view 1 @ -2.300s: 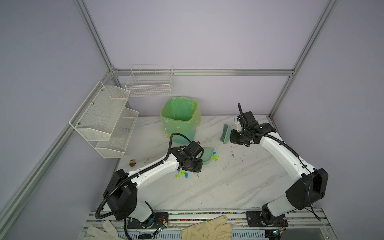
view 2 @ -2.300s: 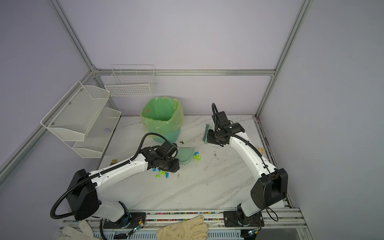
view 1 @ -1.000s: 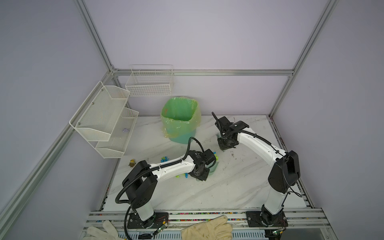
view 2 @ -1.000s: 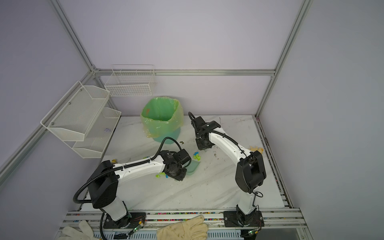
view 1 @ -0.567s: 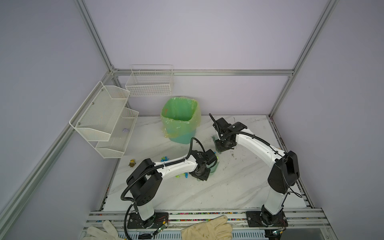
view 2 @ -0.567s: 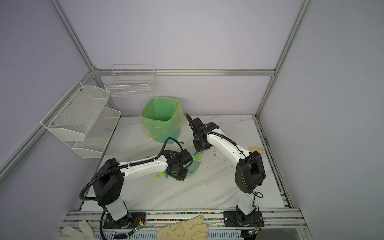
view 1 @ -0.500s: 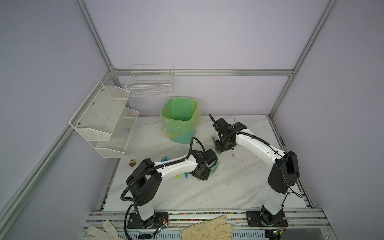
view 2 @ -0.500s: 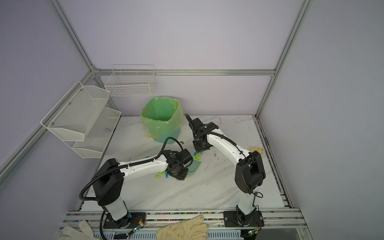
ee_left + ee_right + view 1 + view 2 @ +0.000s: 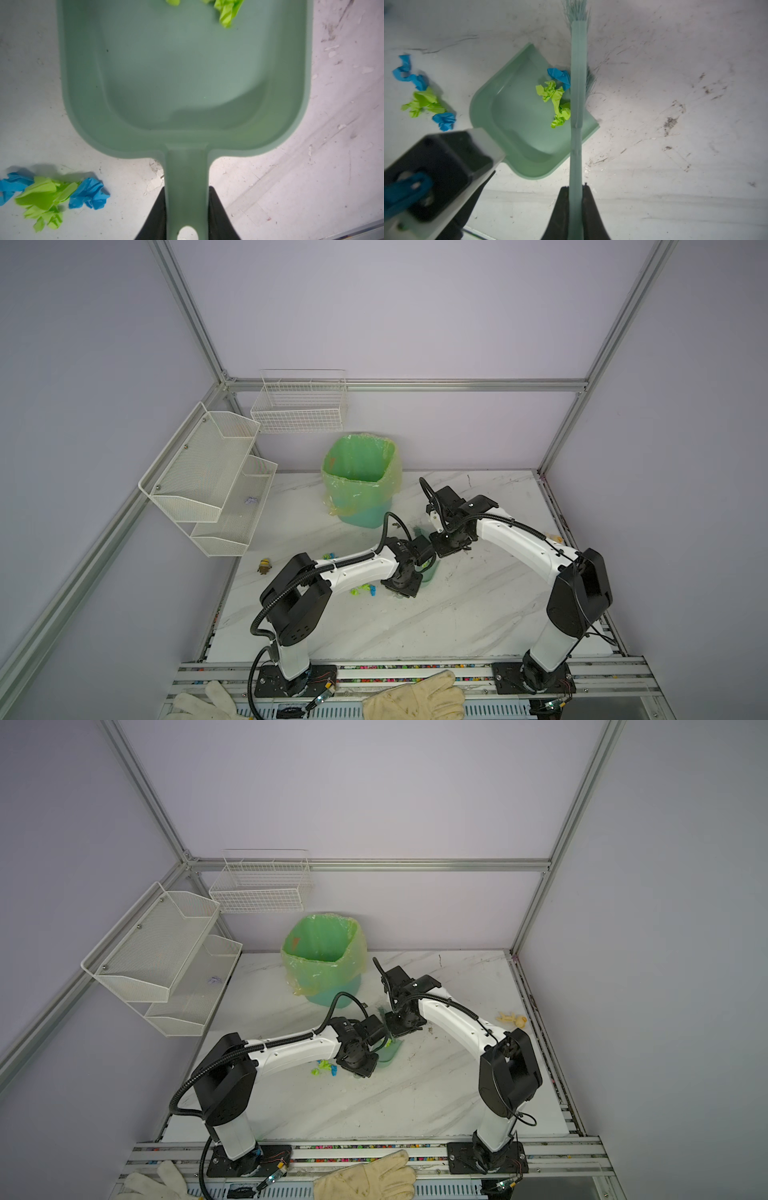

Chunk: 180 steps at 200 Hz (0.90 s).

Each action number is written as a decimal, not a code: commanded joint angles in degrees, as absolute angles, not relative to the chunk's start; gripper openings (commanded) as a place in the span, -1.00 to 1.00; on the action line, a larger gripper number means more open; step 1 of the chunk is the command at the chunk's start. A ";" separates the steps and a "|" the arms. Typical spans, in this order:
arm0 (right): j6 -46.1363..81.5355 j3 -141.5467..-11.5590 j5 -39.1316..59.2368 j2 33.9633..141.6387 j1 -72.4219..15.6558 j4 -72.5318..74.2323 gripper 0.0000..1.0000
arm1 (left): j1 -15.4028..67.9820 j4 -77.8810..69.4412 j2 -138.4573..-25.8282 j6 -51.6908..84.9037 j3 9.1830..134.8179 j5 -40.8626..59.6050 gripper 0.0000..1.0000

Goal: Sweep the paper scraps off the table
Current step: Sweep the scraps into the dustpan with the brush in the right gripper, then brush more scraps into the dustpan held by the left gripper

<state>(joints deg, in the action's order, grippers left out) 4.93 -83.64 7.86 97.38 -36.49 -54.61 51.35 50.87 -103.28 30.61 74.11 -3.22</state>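
My left gripper is shut on the handle of a pale green dustpan, which lies flat on the white marble table. My right gripper is shut on the handle of a green brush, whose bristles stand at the dustpan's mouth. Lime and blue paper scraps lie inside the pan against the brush. A further cluster of paper scraps lies on the table beside the pan, seen in both top views. A few more scraps lie beyond the left arm.
A bin lined with a green bag stands at the back centre. White wire racks and a wire basket hang at the left. A small yellow toy figure sits near the left edge and a beige figure near the right. Gloves lie on the front rail.
The right arm has swung the brush from the back right over to the dustpan's mouth. The left arm has pushed the dustpan to the right. The brush has moved toward the front in the last half second, while the left arm has stayed nearly still.
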 commanded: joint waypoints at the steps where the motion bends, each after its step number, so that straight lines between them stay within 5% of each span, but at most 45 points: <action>1: 4.31 -80.27 17.13 94.52 -37.18 -53.38 -1.00 | 50.63 51.02 -103.70 28.96 78.58 -3.25 -1.00; 180: 12.59 -81.58 10.72 87.06 -30.35 -47.38 -1.00 | 49.88 51.20 -102.20 27.27 78.71 -6.38 -1.00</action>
